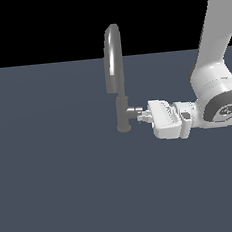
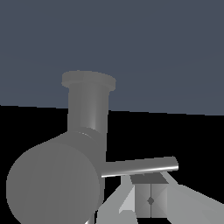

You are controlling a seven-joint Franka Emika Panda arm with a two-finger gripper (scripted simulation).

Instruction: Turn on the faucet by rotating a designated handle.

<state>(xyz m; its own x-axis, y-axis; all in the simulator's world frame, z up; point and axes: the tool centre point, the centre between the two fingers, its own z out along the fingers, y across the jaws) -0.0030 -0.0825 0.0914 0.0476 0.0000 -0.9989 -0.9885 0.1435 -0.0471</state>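
The grey faucet (image 1: 113,53) stands mid-scene on the floor, its arched spout rising above a thicker base column. The handle (image 1: 133,110) is a short stub jutting from the column toward the exterior view's right. My gripper (image 1: 142,116) lies horizontal, with its fingertips at the stub's end and slightly below it. In the wrist view the handle's stub (image 2: 52,186) fills the near corner, with the faucet column (image 2: 89,113) behind it. The thin pin lever (image 2: 144,166) sticks out sideways from the stub. The gripper (image 2: 151,197) is shut, fingers pressed together right beside the pin, holding nothing.
The flat dark blue-grey floor (image 1: 59,183) spreads around the faucet with nothing else on it. My white arm (image 1: 214,73) comes down from the upper part of the exterior view's right.
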